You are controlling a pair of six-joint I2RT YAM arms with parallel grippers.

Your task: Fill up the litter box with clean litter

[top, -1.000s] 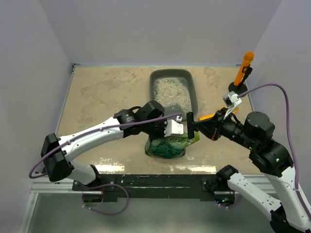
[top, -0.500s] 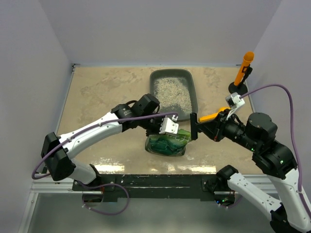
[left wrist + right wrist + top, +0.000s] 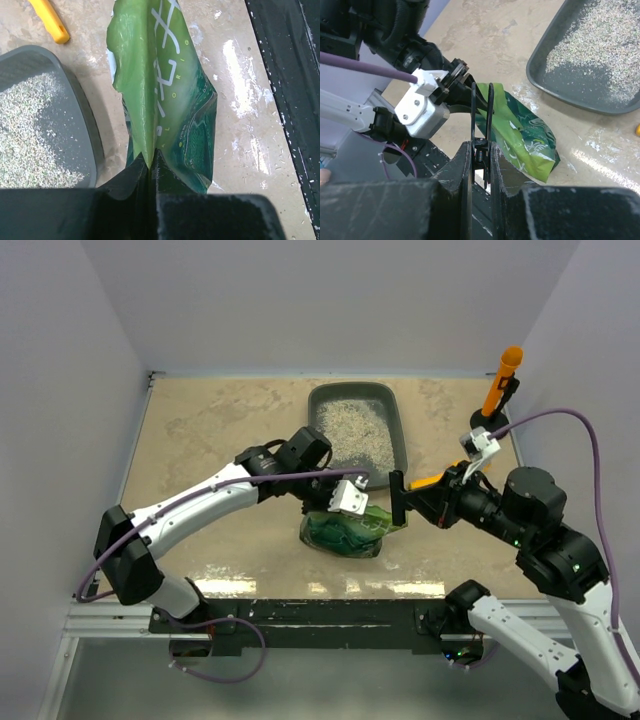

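The dark grey litter box (image 3: pixel 396 418) sits at the back middle of the table, with pale clean litter (image 3: pixel 350 428) spread over most of its floor. Both also show in the left wrist view, the box (image 3: pixel 75 90) and litter (image 3: pixel 30 140), and in the right wrist view, the box (image 3: pixel 540 62) and litter (image 3: pixel 600 45). My left gripper (image 3: pixel 350 502) (image 3: pixel 150 162) is shut on the folded top edge of a glossy green bag (image 3: pixel 345 533) (image 3: pixel 165 85) standing in front of the box. My right gripper (image 3: pixel 398 498) (image 3: pixel 481 145) is shut on a black spring clip (image 3: pixel 482 112), right beside the bag (image 3: pixel 525 140).
An orange-handled tool (image 3: pixel 500 380) stands upright in a black holder at the back right. Another orange handle (image 3: pixel 428 480) (image 3: pixel 50 20) lies on the table beside the box, under my right arm. The table's black front edge (image 3: pixel 290 75) runs close in front of the bag.
My left gripper has shifted a little left and back with the bag's top edge, and the bag leans more. My right gripper with the clip has barely moved.
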